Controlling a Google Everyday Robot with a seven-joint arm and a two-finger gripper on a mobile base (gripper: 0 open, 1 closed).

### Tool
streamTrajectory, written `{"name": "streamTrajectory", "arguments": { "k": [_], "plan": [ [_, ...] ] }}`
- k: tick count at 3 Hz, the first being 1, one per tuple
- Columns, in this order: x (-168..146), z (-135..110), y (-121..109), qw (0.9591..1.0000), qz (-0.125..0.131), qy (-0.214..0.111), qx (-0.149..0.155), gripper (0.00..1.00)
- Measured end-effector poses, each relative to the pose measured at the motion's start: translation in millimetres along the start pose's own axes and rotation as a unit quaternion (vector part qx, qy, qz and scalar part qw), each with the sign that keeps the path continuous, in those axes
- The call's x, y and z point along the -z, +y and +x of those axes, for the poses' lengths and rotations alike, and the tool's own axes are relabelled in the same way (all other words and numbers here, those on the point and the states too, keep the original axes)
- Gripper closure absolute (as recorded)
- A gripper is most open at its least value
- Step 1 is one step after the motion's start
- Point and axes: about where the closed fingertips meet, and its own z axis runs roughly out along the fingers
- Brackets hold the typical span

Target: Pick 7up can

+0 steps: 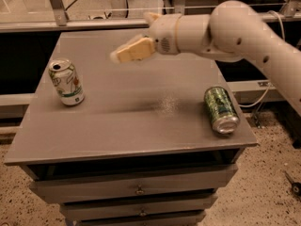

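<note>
Standing upright near the left edge of the grey worktop point(141, 126): 7up can point(67, 82), silver-white with green lettering, top opened. Hovering above the worktop's rear middle, pointing left: pincer point(134, 36), fingers spread apart, gripping nothing, well apart from that can. Lying on its side near the right edge: dark green patterned can point(221, 109).

A single camera looks down over the front edge of the table point(141, 131), seemingly from close by; the gripper point(135, 49) hangs above its far half.
</note>
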Motion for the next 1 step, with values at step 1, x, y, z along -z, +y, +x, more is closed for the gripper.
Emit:
{"name": "streamTrajectory", "arguments": {
  "k": [1],
  "plan": [
    [23.7,-6.5,-9.3,0.9997,-0.019,0.012,0.013,0.00]
  ]
}}
